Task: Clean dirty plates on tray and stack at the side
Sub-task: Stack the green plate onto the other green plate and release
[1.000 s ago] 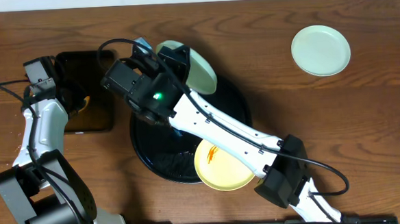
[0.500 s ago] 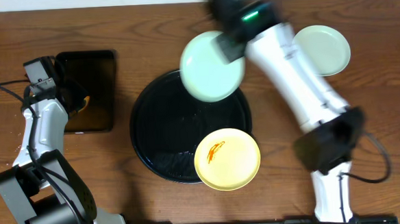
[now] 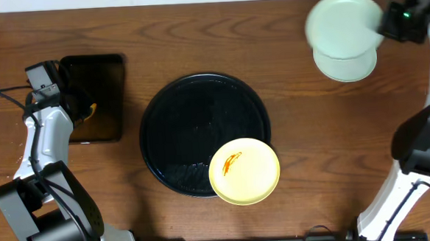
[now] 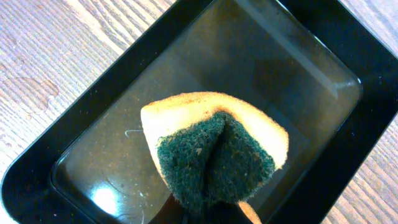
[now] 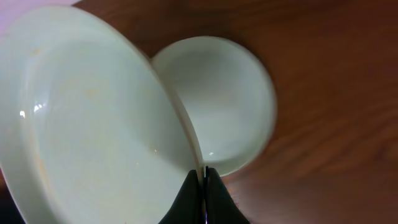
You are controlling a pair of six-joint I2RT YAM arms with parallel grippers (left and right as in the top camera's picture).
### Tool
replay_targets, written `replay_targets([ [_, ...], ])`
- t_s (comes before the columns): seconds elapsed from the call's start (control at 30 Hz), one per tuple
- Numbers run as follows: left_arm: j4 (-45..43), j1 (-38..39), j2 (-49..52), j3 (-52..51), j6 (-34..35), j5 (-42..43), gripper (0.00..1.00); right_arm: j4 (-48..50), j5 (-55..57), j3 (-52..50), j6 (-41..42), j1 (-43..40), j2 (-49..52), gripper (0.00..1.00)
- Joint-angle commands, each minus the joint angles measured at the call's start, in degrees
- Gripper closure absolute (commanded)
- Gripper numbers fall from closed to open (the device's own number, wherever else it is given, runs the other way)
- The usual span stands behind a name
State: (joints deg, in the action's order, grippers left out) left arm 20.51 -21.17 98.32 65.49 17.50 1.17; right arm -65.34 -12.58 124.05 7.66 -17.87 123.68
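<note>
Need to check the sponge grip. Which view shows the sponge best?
Left wrist: the sponge is in the lower middle of the frame, folded, green face toward the camera, pinched in the left gripper over the rectangular tray. Overhead shows just an orange sliver by the gripper. Right wrist: none.

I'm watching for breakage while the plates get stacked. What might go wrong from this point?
1. The right tool pinches the held mint plate at just one spot on its rim, and it is not centred over the mint plate on the table; it may slip, or land off-centre and clatter.
2. The smeared yellow plate lies across the edge of the round tray; pressing on it while wiping might tip it.
</note>
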Motion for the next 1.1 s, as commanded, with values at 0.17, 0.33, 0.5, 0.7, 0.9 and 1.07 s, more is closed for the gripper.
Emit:
replay_targets([
  [0.17, -0.1, 0.0, 0.5, -0.4, -1.2, -0.3, 0.93, 12.7, -2.0, -15.1, 4.1, -3.0, -1.7, 0.99],
  [0.33, -0.1, 0.0, 0.5, -0.4, -1.2, -0.3, 0.93, 19.8, 2.1, -19.8, 9.4, -2.9, -1.7, 0.91],
  [0.5, -0.1, 0.0, 0.5, -0.4, -1.2, -0.3, 0.92, 19.7, 0.6, -20.1, 9.4, -1.9, -1.7, 0.46],
  [0.7, -0.1, 0.0, 0.5, -0.4, -1.2, -0.3, 0.92, 11.8, -3.2, -18.7, 5.1, 2.4, -2.8, 0.49],
  [0.9, -0.1, 0.0, 0.5, -0.4, -1.2, -0.3, 0.92, -2.0, -9.6, -17.8, -1.8, 13.1, -6.6, 0.41],
  [1.07, 0.0, 0.0, 0.5, -0.4, -1.2, -0.3, 0.92, -9.7, -2.3, -18.1, 1.5, 25.2, -7.0, 0.59],
])
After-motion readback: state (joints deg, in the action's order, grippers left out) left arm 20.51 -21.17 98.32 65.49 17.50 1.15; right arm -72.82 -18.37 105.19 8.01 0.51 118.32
